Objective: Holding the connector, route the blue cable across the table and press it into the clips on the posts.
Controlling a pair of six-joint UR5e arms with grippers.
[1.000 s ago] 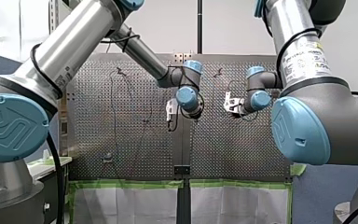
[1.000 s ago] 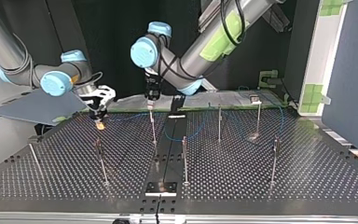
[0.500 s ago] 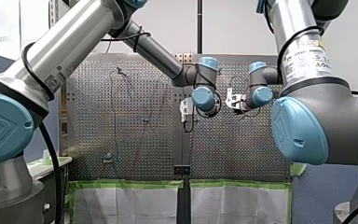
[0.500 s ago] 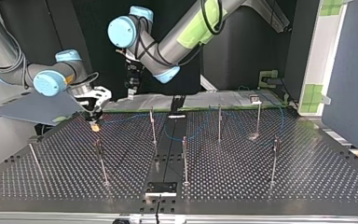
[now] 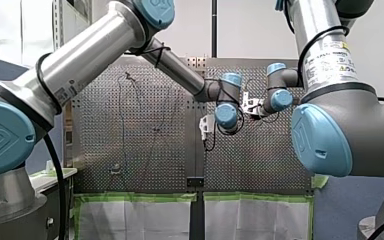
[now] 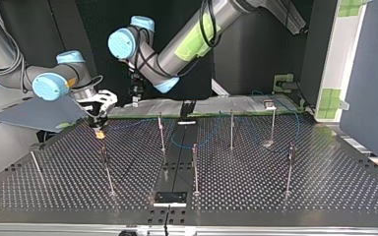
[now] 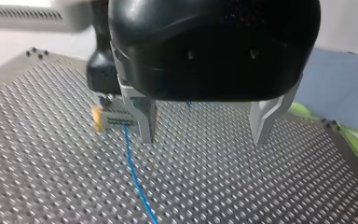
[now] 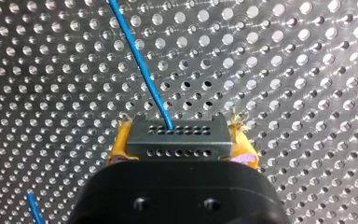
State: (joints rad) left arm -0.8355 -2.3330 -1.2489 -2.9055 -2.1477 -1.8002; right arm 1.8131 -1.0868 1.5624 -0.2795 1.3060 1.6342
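My right gripper [image 8: 179, 154] is shut on the grey connector [image 8: 177, 137], which sits between its yellow pads [image 8: 116, 147] just above the perforated table [image 8: 284, 70]. The blue cable [image 8: 142, 65] leaves the connector and runs off across the holes. In the top view the right gripper [image 6: 99, 123] hangs low at the table's back left, and the blue cable [image 6: 177, 143] trails past the posts [image 6: 161, 132] to the right. My left gripper [image 7: 207, 135] is open with nothing between its metal fingers [image 7: 145, 122]. It hovers close beside the connector [image 7: 114, 119], with the cable [image 7: 133, 172] under it.
Several thin upright posts [image 6: 195, 167] stand across the table, some near the front [image 6: 107, 169], others at the right [image 6: 290, 167]. A dark strip [image 6: 174, 172] runs down the table's middle. Green tape [image 6: 256, 112] lines the back edge.
My left arm has swung toward the top view's left and now hangs next to the right gripper. The right gripper has barely shifted and still holds the connector.
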